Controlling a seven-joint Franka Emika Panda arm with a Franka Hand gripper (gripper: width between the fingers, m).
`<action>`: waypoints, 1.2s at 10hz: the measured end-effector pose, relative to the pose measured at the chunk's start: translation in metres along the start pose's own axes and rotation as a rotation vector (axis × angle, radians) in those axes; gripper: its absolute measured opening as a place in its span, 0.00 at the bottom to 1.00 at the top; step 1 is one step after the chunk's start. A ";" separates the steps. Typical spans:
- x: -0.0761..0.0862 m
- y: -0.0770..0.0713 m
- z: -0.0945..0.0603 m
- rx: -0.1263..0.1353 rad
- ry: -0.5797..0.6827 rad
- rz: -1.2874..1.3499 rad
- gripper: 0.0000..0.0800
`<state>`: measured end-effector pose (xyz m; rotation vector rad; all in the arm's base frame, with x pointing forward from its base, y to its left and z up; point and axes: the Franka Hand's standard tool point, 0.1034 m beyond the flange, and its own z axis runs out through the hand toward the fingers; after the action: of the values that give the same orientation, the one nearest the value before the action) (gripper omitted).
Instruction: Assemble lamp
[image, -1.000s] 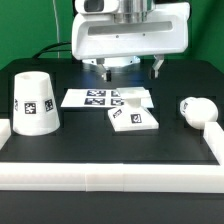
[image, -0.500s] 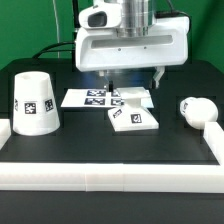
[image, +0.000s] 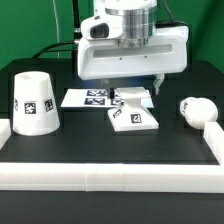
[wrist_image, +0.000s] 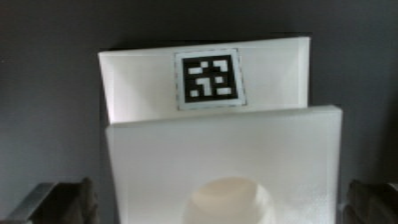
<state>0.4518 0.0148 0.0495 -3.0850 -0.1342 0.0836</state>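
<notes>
Gripper (image: 131, 80) spread wide, empty | poised over base (image: 133, 116) mid-frame, straddling it, likely for a grasp | shade (image: 33, 103) exterior view's left, bulb (image: 195, 108) exterior view's right, both set aside.

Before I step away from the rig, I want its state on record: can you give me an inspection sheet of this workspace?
surface: black table, white raised rim in front.
job's things: white tapered plastic shade standing at the exterior view's left; flat square white base at centre; rounded white bulb piece at the right; none joined.
clutter: nothing seen; only the fixed marker board beside the base.
grippers: gripper open above the base, holding nothing.
cables: thin dark line behind the arm, possibly a cable.
surroundings: green backdrop.
</notes>
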 end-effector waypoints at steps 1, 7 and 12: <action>0.000 0.000 0.000 0.000 0.000 0.000 0.82; 0.000 0.000 0.000 0.000 0.000 0.000 0.67; 0.065 -0.009 -0.003 0.006 0.055 0.027 0.67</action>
<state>0.5164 0.0291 0.0500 -3.0800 -0.0895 0.0006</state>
